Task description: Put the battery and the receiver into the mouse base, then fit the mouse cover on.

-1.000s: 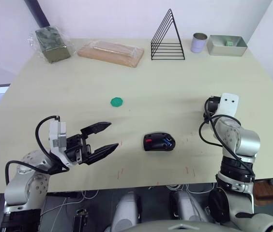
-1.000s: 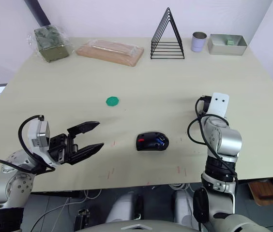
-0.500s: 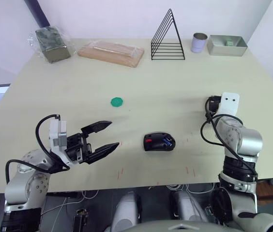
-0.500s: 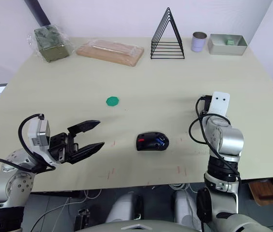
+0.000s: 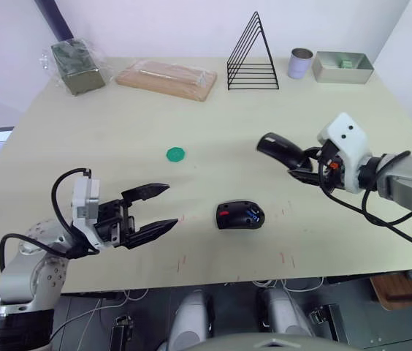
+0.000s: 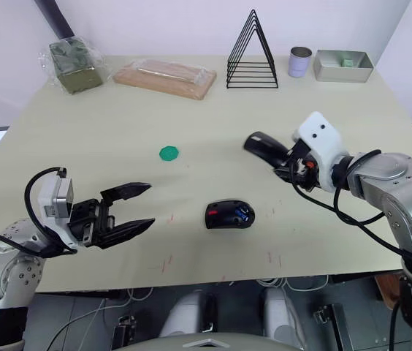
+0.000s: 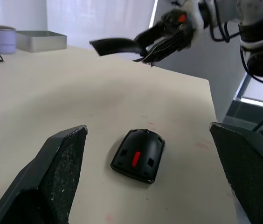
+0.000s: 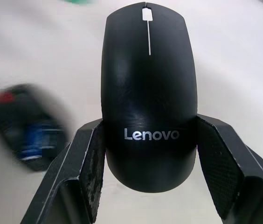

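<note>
Surface: a pale beige table (image 5: 213, 124), faintly marked with small reddish scuffs near the front edge. White wall behind; a dark post stood at the far left corner.

Along the far edge: a bagged green block (image 5: 79, 66), a wrapped wooden board (image 5: 166, 79), a black wire rack (image 5: 253, 55), a lilac cup (image 5: 300, 63) and a grey metal tray (image 5: 342, 67). A small green disc (image 5: 175, 153) lay alone toward the table's middle-left.

Writing: "Lenovo" in pale letters read across the rear of the mouse cover (image 8: 148, 98), seen in the right wrist view.

Mouse cover: smooth, dark, curved shell with a slot and a thin centre seam at its nose. The right gripper (image 5: 299, 167) was clamped on its rear end, holding it in the air above the table, beyond and to the right of the mouse base (image 5: 240, 215).

Mouse base: black oval, lying flat near the front centre, hollow top showing a red patch and the blue battery (image 5: 250, 215) seated inside.

Left gripper (image 5: 155, 209): fingers spread apart, holding nothing, well above the table to the left of the base.
</note>
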